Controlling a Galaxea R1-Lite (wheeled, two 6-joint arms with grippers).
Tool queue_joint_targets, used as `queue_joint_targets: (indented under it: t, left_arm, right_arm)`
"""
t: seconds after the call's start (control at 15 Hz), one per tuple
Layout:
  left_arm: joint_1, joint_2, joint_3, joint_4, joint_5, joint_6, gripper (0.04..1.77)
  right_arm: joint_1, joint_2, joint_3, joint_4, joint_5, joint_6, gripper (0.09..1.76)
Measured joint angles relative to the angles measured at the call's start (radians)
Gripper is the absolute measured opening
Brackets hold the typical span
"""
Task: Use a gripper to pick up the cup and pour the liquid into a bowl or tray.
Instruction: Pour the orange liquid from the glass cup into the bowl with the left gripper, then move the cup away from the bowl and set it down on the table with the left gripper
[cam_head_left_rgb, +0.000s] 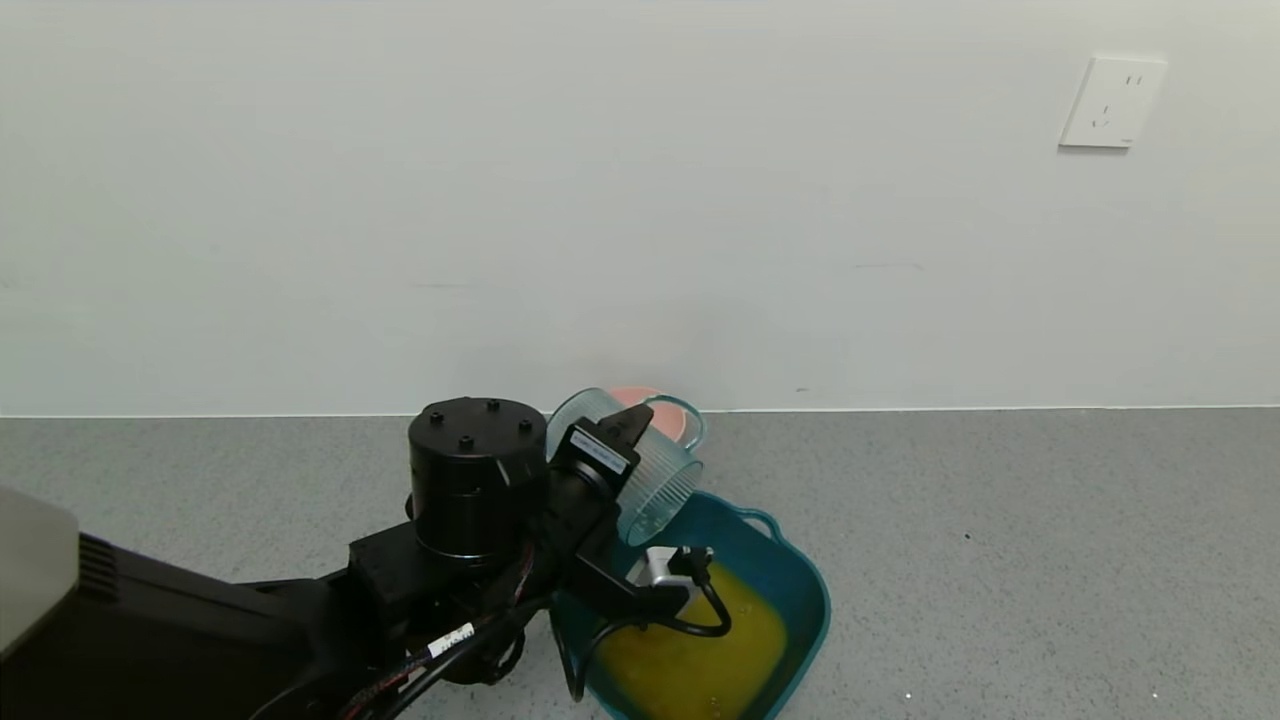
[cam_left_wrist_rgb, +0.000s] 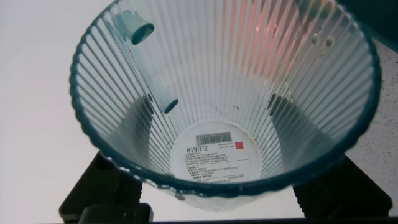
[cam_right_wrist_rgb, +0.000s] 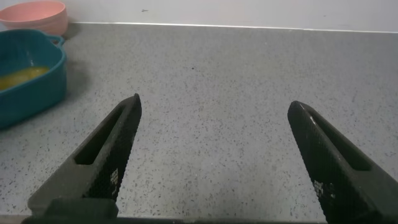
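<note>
- The cup is held by the left gripper above the back part of the teal basin, tipped over so that its mouth faces sideways, toward the robot.
- One black finger is seen pressed across the ribbed wall of the cup; in the left wrist view the cup is clamped between dark pads at its two sides, with a white label on its base.
- No liquid is seen inside the cup — only droplets on the ribs.
- The orange-yellow liquid is pooled on the floor of the basin, well inside its rim; its back left part is hidden by the arm and cables.
- The loop handle of the basin is turned toward the wall, and the pink bowl is partly hidden behind the cup, close to the wall edge.
- Grey speckled counter is left open to the right of the basin — as far as the view reaches.
- The right gripper is held over that bare counter with its fingers spread wide, well apart from the basin.
</note>
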Motion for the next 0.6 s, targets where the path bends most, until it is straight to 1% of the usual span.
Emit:
queue_joint_targets:
  t: [0.2, 0.27, 0.33, 0.4, 0.6]
  left_arm:
    - [0.003, -0.001, -0.011, -0.044, -0.001, -0.01, 1.31]
    - [0.003, -0.001, -0.016, -0.055, -0.001, -0.028, 1.31]
    - [0.002, -0.002, -0.019, -0.055, 0.003, -0.07, 1.31]
    - [0.001, -0.003, -0.023, -0.054, 0.023, -0.133, 1.31]
    - [-0.023, -0.004, -0.035, -0.031, 0.117, -0.337, 1.31]
  right_arm:
    - [0.0, 0.0, 0.0, 0.0, 0.0, 0.0, 1.71]
    - [0.0, 0.0, 0.0, 0.0, 0.0, 0.0, 1.71]
    - [0.0, 0.0, 0.0, 0.0, 0.0, 0.0, 1.71]
    - [0.0, 0.0, 0.0, 0.0, 0.0, 0.0, 1.71]
    - [0.0, 0.0, 0.0, 0.0, 0.0, 0.001, 1.71]
